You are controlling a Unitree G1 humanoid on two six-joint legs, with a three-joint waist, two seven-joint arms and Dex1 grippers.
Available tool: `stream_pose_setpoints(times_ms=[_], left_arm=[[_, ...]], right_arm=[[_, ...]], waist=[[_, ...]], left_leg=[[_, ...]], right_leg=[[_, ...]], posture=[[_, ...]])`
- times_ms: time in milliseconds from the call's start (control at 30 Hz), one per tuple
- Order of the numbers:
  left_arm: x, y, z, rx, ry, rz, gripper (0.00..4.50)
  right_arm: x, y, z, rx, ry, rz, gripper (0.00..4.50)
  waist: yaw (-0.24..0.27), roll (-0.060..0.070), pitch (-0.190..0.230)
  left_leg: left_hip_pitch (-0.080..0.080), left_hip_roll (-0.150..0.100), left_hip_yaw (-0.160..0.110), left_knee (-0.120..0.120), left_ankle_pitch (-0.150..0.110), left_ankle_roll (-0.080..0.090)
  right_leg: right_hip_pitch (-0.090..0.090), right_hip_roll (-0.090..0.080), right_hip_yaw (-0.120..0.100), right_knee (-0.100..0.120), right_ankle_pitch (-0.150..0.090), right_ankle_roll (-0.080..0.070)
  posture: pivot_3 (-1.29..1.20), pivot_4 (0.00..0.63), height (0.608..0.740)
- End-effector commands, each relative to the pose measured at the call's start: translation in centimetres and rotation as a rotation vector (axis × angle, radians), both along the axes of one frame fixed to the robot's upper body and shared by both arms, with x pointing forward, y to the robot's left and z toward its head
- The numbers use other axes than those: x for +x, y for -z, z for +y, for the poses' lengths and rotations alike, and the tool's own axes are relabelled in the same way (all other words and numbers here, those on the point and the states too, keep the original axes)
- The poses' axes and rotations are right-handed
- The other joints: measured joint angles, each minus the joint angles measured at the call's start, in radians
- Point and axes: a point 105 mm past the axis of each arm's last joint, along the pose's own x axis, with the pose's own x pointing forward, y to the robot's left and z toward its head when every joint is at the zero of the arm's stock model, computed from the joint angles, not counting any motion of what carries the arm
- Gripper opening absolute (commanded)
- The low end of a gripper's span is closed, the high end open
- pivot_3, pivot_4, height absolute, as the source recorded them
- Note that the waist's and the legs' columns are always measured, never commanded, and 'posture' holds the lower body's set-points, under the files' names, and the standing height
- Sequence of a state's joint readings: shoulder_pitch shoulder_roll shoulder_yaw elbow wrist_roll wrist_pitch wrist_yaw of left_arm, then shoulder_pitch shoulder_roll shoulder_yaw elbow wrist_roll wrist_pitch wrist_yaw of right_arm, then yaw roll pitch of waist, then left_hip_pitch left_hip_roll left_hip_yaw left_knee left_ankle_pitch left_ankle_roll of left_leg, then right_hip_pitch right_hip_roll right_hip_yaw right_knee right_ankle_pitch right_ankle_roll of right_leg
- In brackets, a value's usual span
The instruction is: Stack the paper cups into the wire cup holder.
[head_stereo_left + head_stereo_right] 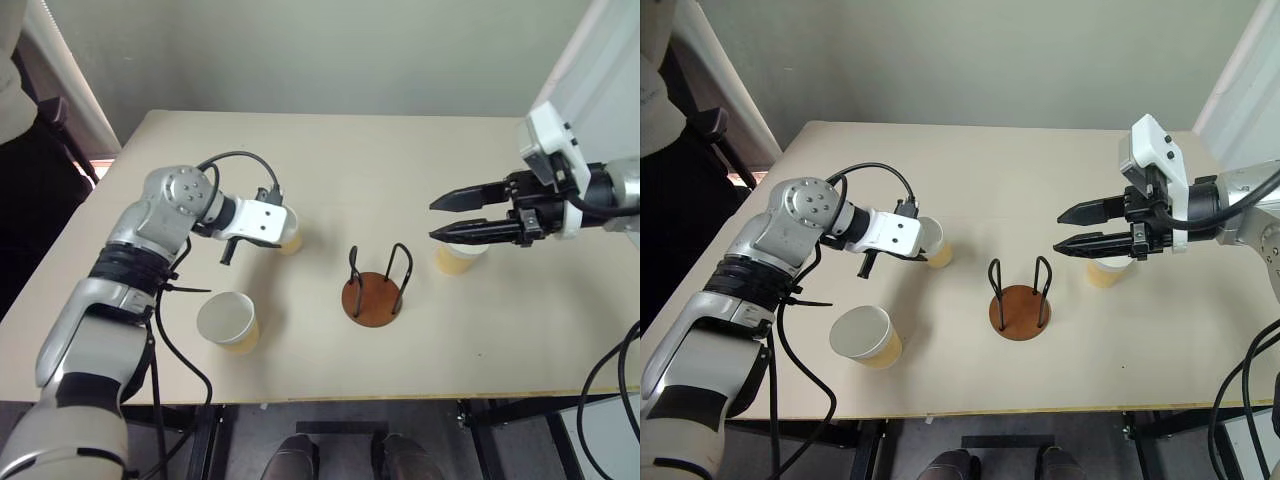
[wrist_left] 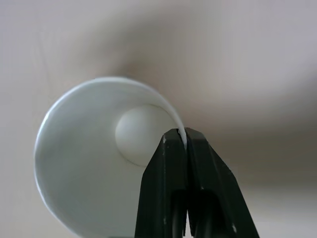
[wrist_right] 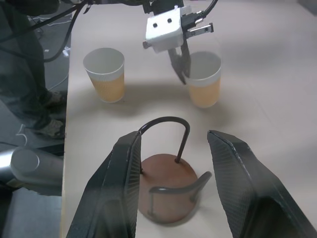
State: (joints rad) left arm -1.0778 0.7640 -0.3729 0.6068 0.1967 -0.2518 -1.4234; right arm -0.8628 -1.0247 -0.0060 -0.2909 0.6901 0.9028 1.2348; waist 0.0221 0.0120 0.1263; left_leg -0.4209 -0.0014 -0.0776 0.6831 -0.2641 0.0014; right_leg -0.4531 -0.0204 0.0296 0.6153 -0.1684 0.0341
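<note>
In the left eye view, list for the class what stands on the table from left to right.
Near paper cup → cup pinched by the left gripper → wire cup holder → cup below the right gripper.

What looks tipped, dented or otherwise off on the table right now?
Nothing stands out. All three paper cups are upright and undented: one near the front edge, one with its rim pinched by the left gripper, and one below the open right gripper. The wire cup holder stands empty and level.
</note>
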Motion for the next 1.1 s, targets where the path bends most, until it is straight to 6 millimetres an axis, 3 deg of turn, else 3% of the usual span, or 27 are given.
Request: stream_pose_setpoints(times_ms=[33, 167, 400, 500, 667, 900, 1100], left_arm=[[-1.1, -3.5, -0.4, -0.062, 0.048, -0.011, 0.04], [-2.2, -5.6, -1.6, -0.128, 0.094, 0.027, 0.04], [-3.9, -9.0, -5.5, -0.230, 0.223, 0.049, 0.04], [-5.0, -10.1, -7.8, -0.256, 0.313, 0.078, 0.00], [-6.5, -11.2, -10.8, -0.258, 0.445, 0.119, 0.00], [-8.4, -10.6, -14.3, -0.225, 0.602, 0.210, 0.00], [-8.1, -8.8, -15.0, -0.143, 0.622, 0.247, 0.00]], right_arm=[[-1.3, -1.0, -0.1, -0.012, -0.054, -0.034, 2.16], [-1.7, -1.0, -0.2, -0.038, -0.083, -0.025, 2.16], [-2.2, -0.2, -0.6, -0.080, -0.090, 0.021, 2.16], [-2.2, 0.1, -0.9, -0.113, -0.068, 0.043, 2.72], [-2.9, 0.0, -0.8, -0.155, -0.078, 0.042, 4.42], [-2.7, -1.1, -0.9, -0.157, -0.028, -0.029, 4.47], [-3.0, -1.9, -1.8, -0.180, 0.029, -0.053, 4.47]], waist=[[0.000, 0.000, 0.000], [0.001, 0.000, 0.000], [0.001, 0.000, 0.000], [0.003, 0.000, 0.000], [0.003, 0.000, 0.000], [0.003, 0.000, 0.000], [0.005, 0.000, 0.000]], left_leg=[[0.000, 0.000, 0.000, 0.000, 0.000, 0.000], [-0.001, 0.000, 0.000, 0.001, 0.000, 0.000], [-0.001, 0.000, 0.000, 0.001, 0.000, 0.000], [-0.001, 0.000, 0.000, 0.001, 0.000, 0.000], [-0.001, 0.001, 0.001, 0.001, 0.000, 0.001], [-0.001, 0.001, 0.001, 0.002, -0.001, 0.001], [-0.001, 0.001, 0.002, 0.003, -0.001, 0.002]], right_leg=[[0.000, 0.000, 0.000, 0.000, 0.000, 0.000], [0.000, 0.000, 0.000, 0.000, 0.000, 0.000], [0.000, 0.000, 0.000, 0.000, 0.000, 0.000], [0.001, 0.000, 0.000, 0.000, 0.000, 0.000], [0.001, 0.000, 0.000, -0.001, 0.000, 0.001], [0.002, 0.000, 0.000, -0.001, 0.001, 0.001], [0.003, -0.001, 0.000, -0.002, 0.001, 0.003]], posture=[[0.00, 0.150, 0.740], [0.00, 0.150, 0.740], [0.00, 0.150, 0.740], [0.00, 0.150, 0.740], [0.00, 0.150, 0.740], [0.00, 0.150, 0.740], [0.00, 0.150, 0.740]])
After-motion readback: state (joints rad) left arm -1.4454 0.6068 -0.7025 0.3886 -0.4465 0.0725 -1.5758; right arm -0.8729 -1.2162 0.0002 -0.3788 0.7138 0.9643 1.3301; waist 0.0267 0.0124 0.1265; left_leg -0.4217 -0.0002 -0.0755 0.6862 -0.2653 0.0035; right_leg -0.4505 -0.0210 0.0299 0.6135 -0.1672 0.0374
